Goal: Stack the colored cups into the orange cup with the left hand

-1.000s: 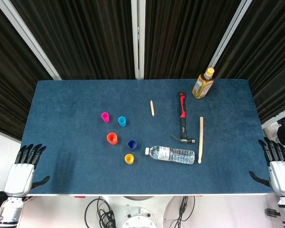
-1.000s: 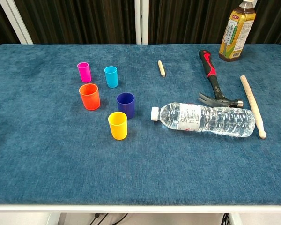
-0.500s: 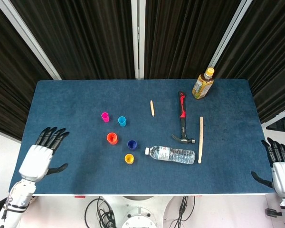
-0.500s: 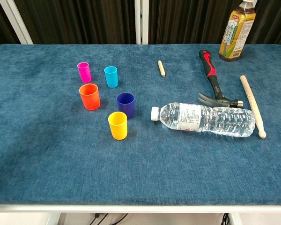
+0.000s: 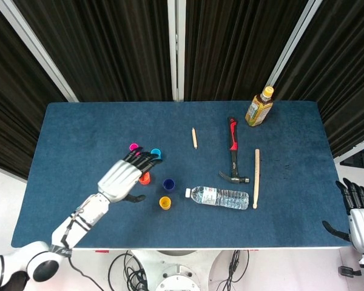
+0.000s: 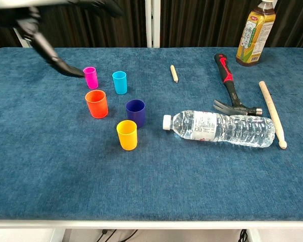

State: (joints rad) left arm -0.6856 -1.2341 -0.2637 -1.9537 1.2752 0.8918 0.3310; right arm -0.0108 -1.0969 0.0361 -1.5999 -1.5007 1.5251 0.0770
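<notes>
- The left hand (image 5: 122,176) had swung in from the near-left corner of the tabletop (image 5: 79,127), where it had rested a second earlier, and now hung above the cluster of cups with fingers spread and nothing held.
- In the head view its fingertips covered part of the orange cup (image 6: 96,103); the chest view showed the hand high above, only a dark thumb tip reaching down near the pink cup (image 6: 91,77), touching nothing as far as could be told.
- The cups themselves had not moved: orange cup at the left of the cluster, pink cup and light blue cup (image 6: 119,82) behind it, dark blue cup (image 6: 135,112) to its right, yellow cup (image 6: 127,134) nearest the front edge, all upright and apart.
- The right hand (image 5: 360,214) stayed off the right edge of the tabletop, fingers extended and empty.
- Judged from this, stacking had not begun; the reach was the opening move, and the hand would next need to descend on one of the smaller cups.
- The water bottle (image 6: 222,128), hammer (image 6: 230,88) and the rest lay well clear to the right.
</notes>
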